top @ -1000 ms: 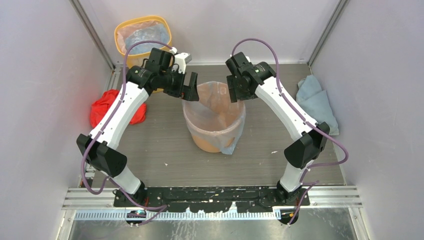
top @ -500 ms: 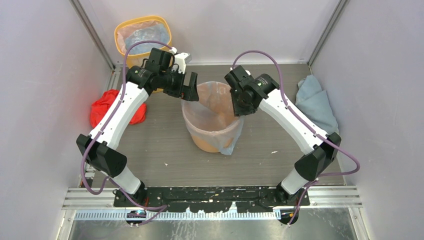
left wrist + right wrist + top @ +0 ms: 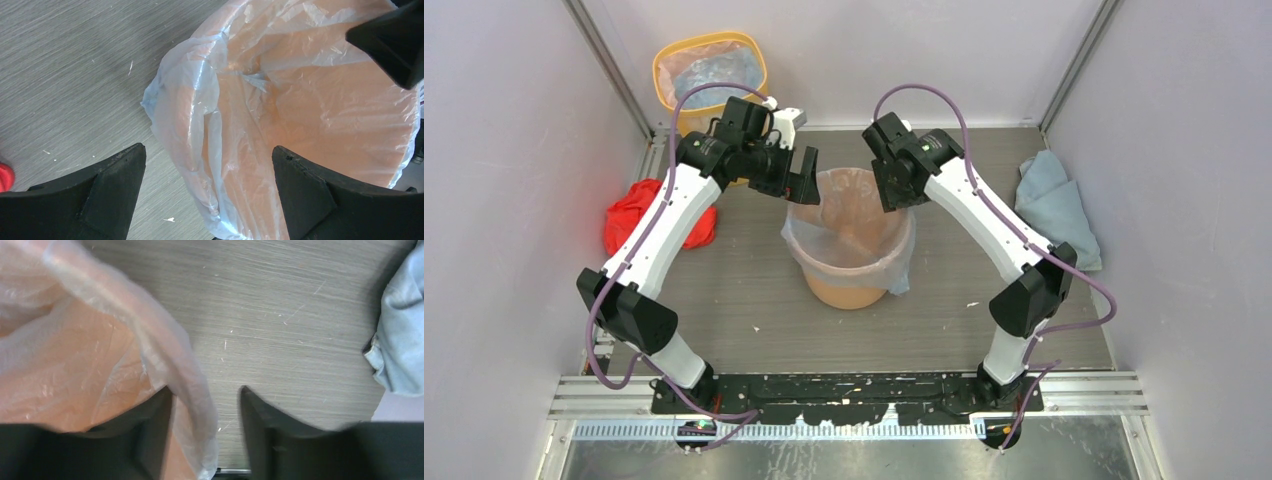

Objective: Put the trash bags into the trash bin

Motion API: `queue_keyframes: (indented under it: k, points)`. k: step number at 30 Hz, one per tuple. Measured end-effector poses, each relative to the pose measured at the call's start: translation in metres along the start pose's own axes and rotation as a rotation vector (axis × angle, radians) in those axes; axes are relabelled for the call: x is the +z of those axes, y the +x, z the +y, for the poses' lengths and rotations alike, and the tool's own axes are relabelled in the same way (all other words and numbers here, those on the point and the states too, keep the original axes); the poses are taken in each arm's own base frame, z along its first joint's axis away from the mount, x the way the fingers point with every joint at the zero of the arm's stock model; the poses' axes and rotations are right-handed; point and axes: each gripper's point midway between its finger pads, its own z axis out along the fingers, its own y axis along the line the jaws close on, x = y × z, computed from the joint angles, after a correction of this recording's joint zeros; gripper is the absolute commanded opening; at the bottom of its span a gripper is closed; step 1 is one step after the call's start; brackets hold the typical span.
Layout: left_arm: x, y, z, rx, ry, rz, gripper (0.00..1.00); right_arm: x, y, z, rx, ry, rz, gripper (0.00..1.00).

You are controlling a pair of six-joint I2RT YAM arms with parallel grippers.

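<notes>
Standing near the middle of the worktop [image 3: 744, 300], the trash bin [image 3: 849, 290] is seen upright: a round orange bucket lined with a clear trash bag [image 3: 852, 215]. The film of the bag is folded outward over the rim, and on the left side it is gathered in loose wrinkles, with a flap hanging down the outer wall.

The left end effector [image 3: 802, 180] is held at the far-left part of the rim. In the left wrist view its fingers [image 3: 110, 185] are spread wide apart and released. The bag's edge and bare worktop are seen between them, and nothing is touched by either finger.

The right end effector [image 3: 892, 195] is placed at the far-right part of the rim. In the right wrist view its fingers are drawn fairly near each other. A fold of the film runs through the gap beside the finger on the left of that view. The film is not actually pinched, since a gap is left between the fingers.

A yellow bin [image 3: 659, 80], also lined with film, is set in the far-left corner. A red bundle [image 3: 634, 215] lies at the left edge, partly hidden by the left arm. A blue-grey cloth [image 3: 1054, 205] lies at the right edge, well apart from the trash bin.
</notes>
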Motion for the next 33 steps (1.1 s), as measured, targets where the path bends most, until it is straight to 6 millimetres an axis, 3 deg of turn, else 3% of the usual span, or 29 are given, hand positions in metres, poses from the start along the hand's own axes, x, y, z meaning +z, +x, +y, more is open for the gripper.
queue_keyframes:
  k: [2,9,19,25,27,29,31,33]
  points:
    - [0.000,0.000,0.000,0.000,0.000,0.001,0.97,0.005,-0.008,-0.007,-0.002,0.022,-0.010,0.79]
    - [0.000,0.001,0.000,0.000,0.000,0.002,0.97,-0.002,-0.016,-0.019,0.019,0.039,-0.032,0.80]
    - [0.000,0.000,0.000,-0.001,0.001,0.001,0.97,-0.045,0.017,-0.002,0.085,-0.049,-0.030,0.80]
    - [0.002,0.003,0.001,-0.003,0.000,0.008,0.97,-0.030,0.038,0.005,0.071,-0.030,0.036,0.75]
    - [0.002,0.004,0.001,-0.004,0.000,0.011,0.97,-0.020,0.041,0.007,0.070,-0.019,0.056,0.71]
    - [0.003,0.005,0.001,-0.005,-0.001,0.014,0.97,-0.010,0.044,0.010,0.064,-0.006,0.078,0.62]
    - [0.003,0.005,0.001,-0.005,-0.001,0.015,0.97,-0.002,0.045,0.012,0.061,0.001,0.092,0.39]
    - [0.003,0.005,0.001,-0.006,-0.001,0.016,0.97,0.006,0.044,0.014,0.063,0.008,0.101,0.26]
